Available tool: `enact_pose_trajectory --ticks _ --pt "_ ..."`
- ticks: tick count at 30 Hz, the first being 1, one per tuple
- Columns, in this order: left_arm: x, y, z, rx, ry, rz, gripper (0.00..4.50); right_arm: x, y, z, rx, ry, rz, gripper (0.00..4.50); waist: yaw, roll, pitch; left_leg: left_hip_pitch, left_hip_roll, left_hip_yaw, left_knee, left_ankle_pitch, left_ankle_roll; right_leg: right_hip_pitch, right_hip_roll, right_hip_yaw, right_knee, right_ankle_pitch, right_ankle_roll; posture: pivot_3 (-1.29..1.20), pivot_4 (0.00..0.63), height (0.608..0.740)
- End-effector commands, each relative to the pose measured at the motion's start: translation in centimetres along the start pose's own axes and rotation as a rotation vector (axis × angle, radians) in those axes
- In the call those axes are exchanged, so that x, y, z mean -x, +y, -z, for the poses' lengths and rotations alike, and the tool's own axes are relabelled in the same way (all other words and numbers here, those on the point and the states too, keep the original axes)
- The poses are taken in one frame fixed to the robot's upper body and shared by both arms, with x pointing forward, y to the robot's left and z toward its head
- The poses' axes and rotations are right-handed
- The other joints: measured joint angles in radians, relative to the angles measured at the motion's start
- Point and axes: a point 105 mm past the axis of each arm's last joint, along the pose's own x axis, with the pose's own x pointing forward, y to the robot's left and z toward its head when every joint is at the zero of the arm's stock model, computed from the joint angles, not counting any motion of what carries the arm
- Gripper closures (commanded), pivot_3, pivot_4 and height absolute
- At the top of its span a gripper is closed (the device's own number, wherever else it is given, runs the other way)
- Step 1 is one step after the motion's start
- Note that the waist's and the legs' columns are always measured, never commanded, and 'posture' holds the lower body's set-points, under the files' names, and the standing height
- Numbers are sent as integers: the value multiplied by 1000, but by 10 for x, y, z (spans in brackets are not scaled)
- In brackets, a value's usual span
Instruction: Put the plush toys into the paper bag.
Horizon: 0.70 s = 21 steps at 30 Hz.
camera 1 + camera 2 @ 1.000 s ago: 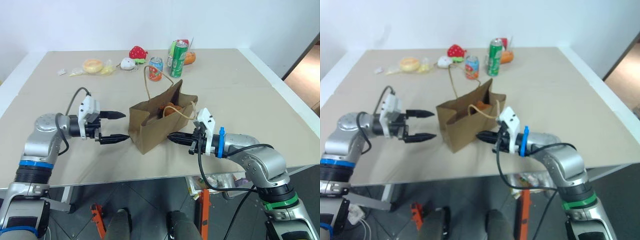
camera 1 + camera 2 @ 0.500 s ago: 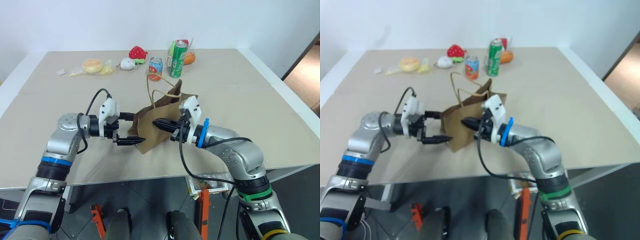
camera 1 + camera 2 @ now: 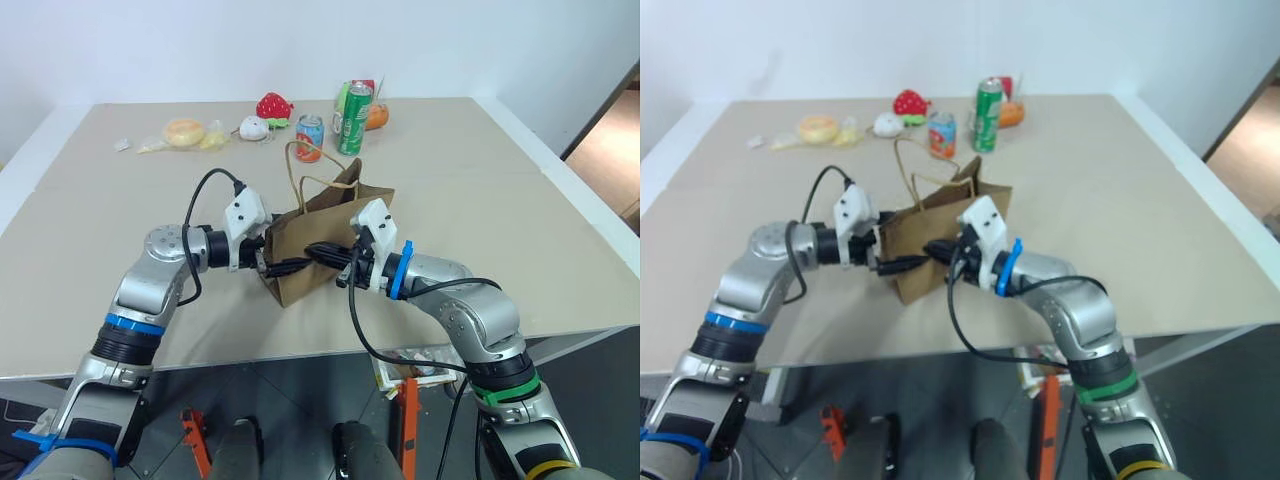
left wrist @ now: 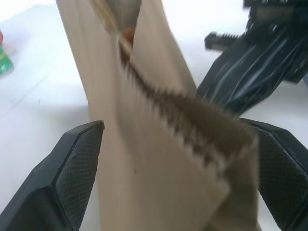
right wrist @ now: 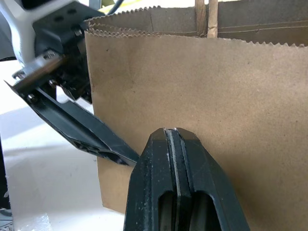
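Observation:
The brown paper bag (image 3: 335, 222) stands upright near the table's front middle, with both cord handles (image 3: 298, 170) sticking up. My left gripper (image 3: 285, 256) is open, and its two fingers (image 4: 79, 163) straddle the bag's near left corner edge (image 4: 144, 159). From the other side, my right gripper (image 3: 310, 249) is shut and empty, with its tip (image 5: 175, 132) against the bag's front wall (image 5: 216, 96). A small orange-brown patch of plush toy (image 4: 128, 33) shows inside the bag's mouth. The rest of the plush toys is hidden by the bag's walls.
At the table's far side stand a green can (image 3: 355, 118) and a blue-and-orange can (image 3: 311, 137). Near them lie a red strawberry plush (image 3: 275, 104), a small white plush (image 3: 254, 127) and a doughnut-like toy (image 3: 184, 131). The table's front edge (image 3: 250, 358) runs just below my arms.
Both grippers have closed in on the bag from either side. The open left fingers now straddle its corner, and the shut right tip has reached its front wall.

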Motion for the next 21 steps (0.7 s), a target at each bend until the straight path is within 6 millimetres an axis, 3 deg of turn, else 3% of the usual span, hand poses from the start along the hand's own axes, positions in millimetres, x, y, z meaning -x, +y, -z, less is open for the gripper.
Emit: enact_pose_trajectory --ticks 1,4,5,12,17,21 --pt "8 -8 -7 2 -2 1 516 4 -2 -10 16 -32 10 4500 0 0 0 0 0 0 0 0 0 0 0 0 0 0 0 0 150 740" --pt "10 -11 -5 21 9 6 1285 6 -4 -10 17 -30 16 4500 0 0 0 0 0 0 0 0 0 0 0 0 0 0 0 0 150 740" --pt "10 -12 -6 32 7 9 1865 6 -4 -10 18 -30 18 4500 0 0 0 0 0 0 0 0 0 0 0 0 0 0 0 0 150 740" --pt "4 -7 -7 75 18 -36 4443 10 -9 -13 24 -38 38 4500 1 0 0 0 0 0 0 0 0 0 0 0 0 0 0 0 150 740" --pt "1 -3 -8 63 13 -50 4443 18 -10 -15 23 -44 41 4500 1 0 0 0 0 0 0 0 0 0 0 0 0 0 0 0 150 740" --pt "6 2 -6 41 18 -54 4443 40 1 -26 -1 -85 -51 4500 2 0 0 0 0 0 0 0 0 0 0 0 0 0 0 0 150 740"
